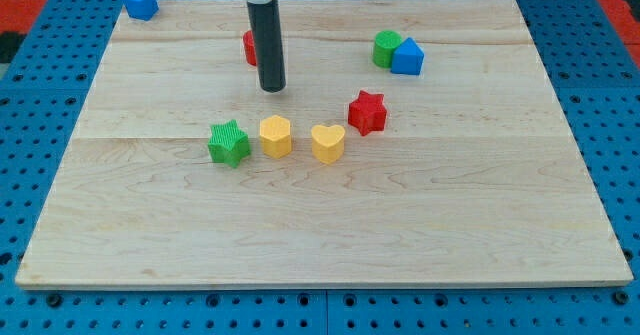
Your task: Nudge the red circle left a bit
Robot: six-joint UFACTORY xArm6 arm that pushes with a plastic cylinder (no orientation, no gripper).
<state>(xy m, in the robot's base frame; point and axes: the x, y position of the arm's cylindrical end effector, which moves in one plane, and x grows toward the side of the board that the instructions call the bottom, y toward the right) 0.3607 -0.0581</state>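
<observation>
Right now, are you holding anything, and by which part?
Nothing is held; I have only a rod. My tip rests on the board just right of the red circle, which the rod mostly hides. Contact cannot be told.

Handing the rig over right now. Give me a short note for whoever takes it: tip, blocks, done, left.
Tip: my tip is down on the board, just to the view's right of the red circle and a little lower. The rod hides most of that block, so contact cannot be judged.
Blocks: the green star, yellow hexagon, yellow heart and red star sit in a row below the tip. The green block and blue block are touching at upper right. A blue cube is at the top left corner.
Done: tip is placed on the correct side.
Left: the short leftward push.
</observation>
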